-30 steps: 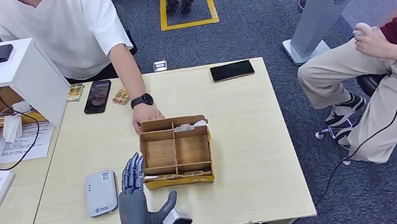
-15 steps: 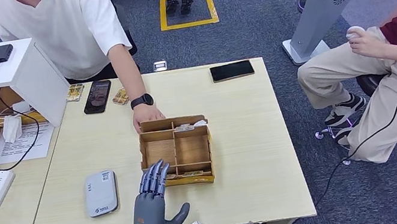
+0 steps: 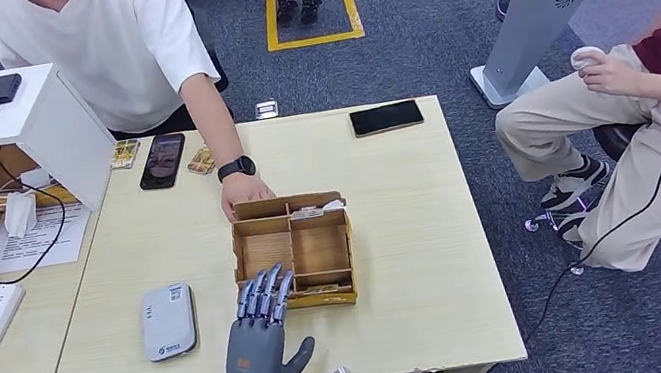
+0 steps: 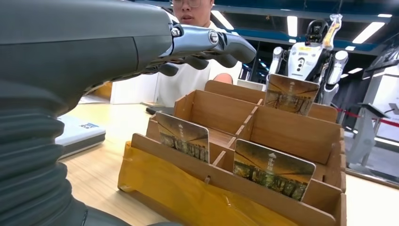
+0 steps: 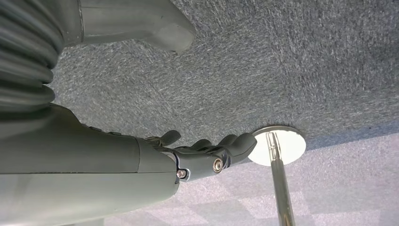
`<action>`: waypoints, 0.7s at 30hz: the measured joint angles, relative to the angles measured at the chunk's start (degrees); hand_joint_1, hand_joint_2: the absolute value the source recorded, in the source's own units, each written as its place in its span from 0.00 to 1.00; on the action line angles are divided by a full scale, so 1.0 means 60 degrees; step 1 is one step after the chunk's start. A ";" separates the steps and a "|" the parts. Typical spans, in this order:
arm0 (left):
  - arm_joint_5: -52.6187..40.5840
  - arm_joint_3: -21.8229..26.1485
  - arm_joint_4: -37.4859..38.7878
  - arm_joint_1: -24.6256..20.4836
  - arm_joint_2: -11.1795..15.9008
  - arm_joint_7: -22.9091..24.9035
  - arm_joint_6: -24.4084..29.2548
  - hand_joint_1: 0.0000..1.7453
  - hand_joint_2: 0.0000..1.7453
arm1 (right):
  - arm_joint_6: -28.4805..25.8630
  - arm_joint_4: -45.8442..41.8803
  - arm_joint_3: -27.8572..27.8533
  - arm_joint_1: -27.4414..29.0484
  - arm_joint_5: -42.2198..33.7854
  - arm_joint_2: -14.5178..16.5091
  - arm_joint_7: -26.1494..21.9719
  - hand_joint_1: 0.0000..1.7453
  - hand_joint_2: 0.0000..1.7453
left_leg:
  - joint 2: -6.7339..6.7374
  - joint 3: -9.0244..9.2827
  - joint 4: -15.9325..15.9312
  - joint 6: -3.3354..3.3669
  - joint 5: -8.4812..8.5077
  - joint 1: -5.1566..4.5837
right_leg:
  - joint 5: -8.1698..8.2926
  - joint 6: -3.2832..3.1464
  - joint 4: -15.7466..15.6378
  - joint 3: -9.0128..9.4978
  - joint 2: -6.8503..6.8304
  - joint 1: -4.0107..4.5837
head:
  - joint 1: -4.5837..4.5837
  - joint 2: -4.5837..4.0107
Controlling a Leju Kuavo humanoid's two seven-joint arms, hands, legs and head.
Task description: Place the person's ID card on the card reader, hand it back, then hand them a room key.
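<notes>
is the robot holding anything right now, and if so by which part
Nothing is held. The left hand hovers open by the near edge of the cardboard box; the right hand hangs empty over the floor.

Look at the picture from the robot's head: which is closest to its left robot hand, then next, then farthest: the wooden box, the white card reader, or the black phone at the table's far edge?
1. Wooden box, right at the left robot hand.
2. White card reader, off to its left.
3. Black phone, at the far right edge.

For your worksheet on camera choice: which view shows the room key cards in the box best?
The left wrist view: three cards stand upright in the box, faces legible. The head view shows them as thin edges. The right wrist view looks at carpet.
</notes>
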 joint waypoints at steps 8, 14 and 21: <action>-0.0920 0.0305 -0.0566 0.0063 -0.0099 0.1016 0.0004 0.00 1.00 | -0.0001 0.0000 0.0000 0.0000 -0.0016 0.0001 0.0116 0.00 1.00 | 0.0000 0.0000 0.0000 0.0000 0.0000 0.0000 | 0.0000 0.0000 0.0000 0.0000 0.0000 0.0000 | -0.0001 0.0000; -0.1163 0.0383 -0.0969 0.0076 -0.0101 0.1743 0.0004 0.00 1.00 | -0.0001 0.0000 0.0000 0.0000 -0.0053 0.0000 0.0158 0.00 1.00 | 0.0000 0.0000 0.0000 0.0000 0.0000 0.0000 | 0.0000 0.0000 0.0000 0.0000 0.0000 0.0000 | 0.0001 0.0000; -0.1553 0.0408 -0.0701 -0.0124 -0.0066 0.2521 -0.0031 0.00 1.00 | -0.0002 0.0000 0.0001 0.0000 -0.0091 0.0001 0.0172 0.00 1.00 | 0.0000 0.0001 0.0000 0.0000 0.0000 0.0000 | 0.0000 0.0000 0.0000 -0.0002 0.0000 0.0000 | 0.0000 0.0000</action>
